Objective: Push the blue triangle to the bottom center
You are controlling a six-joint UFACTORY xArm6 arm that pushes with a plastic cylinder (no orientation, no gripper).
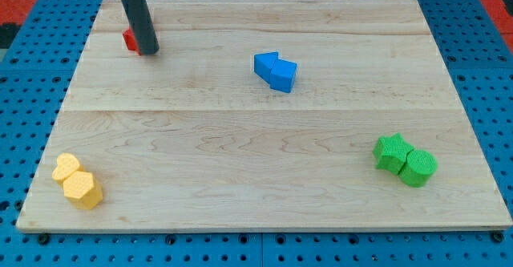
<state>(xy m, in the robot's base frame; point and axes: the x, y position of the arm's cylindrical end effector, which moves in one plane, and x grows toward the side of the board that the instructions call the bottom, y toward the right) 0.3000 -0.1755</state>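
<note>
Two blue blocks touch each other above the board's middle: a blue triangle (282, 76) on the left and another blue block (264, 63) at its lower right. My tip (149, 50) is at the view's upper left, far left of the blue blocks. It stands right against a red block (130, 40), which the rod partly hides.
The wooden board (256, 179) lies on a blue pegboard table. A green star (391, 151) and a green cylinder (418, 167) touch at the right. A yellow heart (66, 167) and a yellow hexagon (82, 189) touch at the bottom left.
</note>
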